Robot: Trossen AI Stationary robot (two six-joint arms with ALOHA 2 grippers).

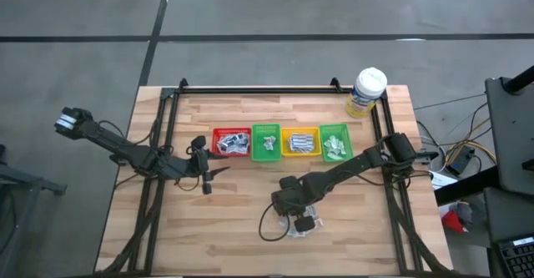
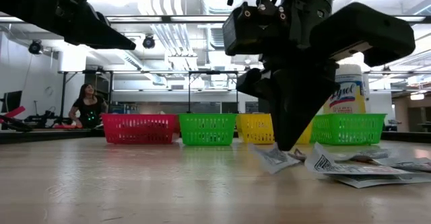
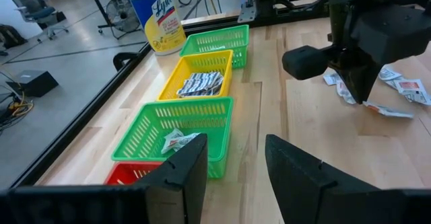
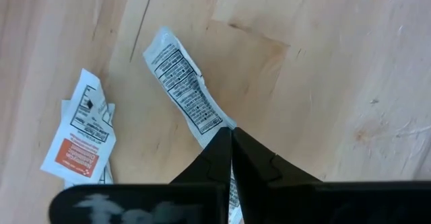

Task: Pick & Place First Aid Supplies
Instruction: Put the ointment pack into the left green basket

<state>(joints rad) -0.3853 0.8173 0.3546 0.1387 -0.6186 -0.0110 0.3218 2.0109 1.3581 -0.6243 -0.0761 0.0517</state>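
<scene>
The supplies are small white printed packets in a loose pile (image 1: 304,226) on the wood near the table's near edge. They also show in the low view (image 2: 350,167). My right gripper (image 4: 231,138) stands over the pile, pointing down, shut on a strip-shaped packet (image 4: 183,81) with black print. Beside it lies an orange-and-white packet (image 4: 77,146). My left gripper (image 3: 236,167) is open and hovers over bare wood just before the red bin (image 1: 231,142), touching nothing. My right gripper pinches the strip packet by one end (image 4: 219,124) between its two fingertips. It comes from above, pointing down (image 2: 286,146). The strip runs away from the fingers, slanting down low over the wood (image 2: 271,157). I cannot tell whether its free end rests on the table.
Four small bins stand in a row at mid-table: red, green (image 1: 267,142), yellow (image 1: 300,141) and green (image 1: 335,142), each with packets inside. A white-capped bottle with a yellow label (image 1: 368,92) stands at the far right corner. A black rail frame (image 1: 250,88) borders the table.
</scene>
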